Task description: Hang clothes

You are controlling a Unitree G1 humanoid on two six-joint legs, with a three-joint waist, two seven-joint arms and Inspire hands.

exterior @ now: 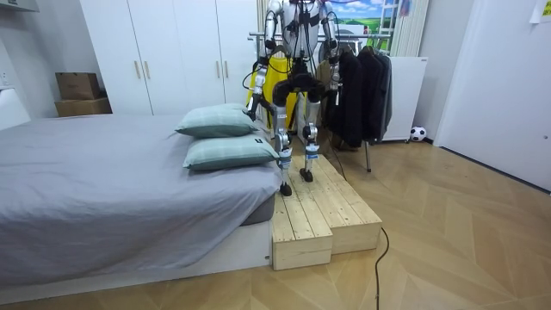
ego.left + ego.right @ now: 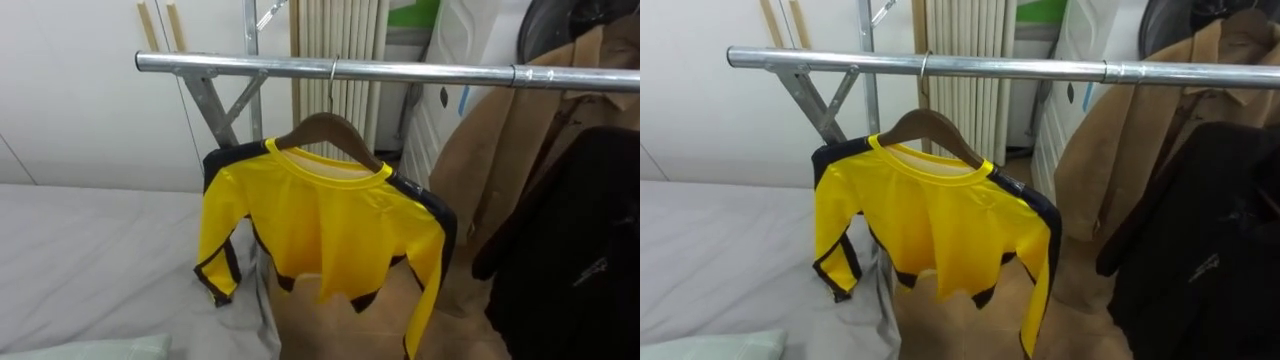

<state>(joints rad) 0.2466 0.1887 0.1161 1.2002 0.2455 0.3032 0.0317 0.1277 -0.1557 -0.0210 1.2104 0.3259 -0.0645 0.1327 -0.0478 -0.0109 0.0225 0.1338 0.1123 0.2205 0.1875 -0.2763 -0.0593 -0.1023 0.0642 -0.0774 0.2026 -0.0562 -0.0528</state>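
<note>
A yellow long-sleeved shirt (image 2: 320,225) with black trim hangs on a wooden hanger (image 2: 330,128). The hanger's hook sits over the metal rail (image 2: 420,71) of the clothes rack, left of the rail's middle. Both sleeves hang free. In the room view I stand upright on a wooden platform (image 1: 323,215) beside the bed, facing the rack with the shirt (image 1: 274,82) before me. My left hand (image 1: 251,103) hangs low at my side on the room view's left, and my right hand (image 1: 334,89) hangs on the room view's right, both apart from the shirt.
A tan coat (image 2: 510,150) and a black jacket (image 2: 585,250) hang on the rail to the right of the shirt. The grey bed (image 2: 90,260) lies at my left, with two pillows (image 1: 219,120). A white wardrobe (image 1: 172,52) stands behind it.
</note>
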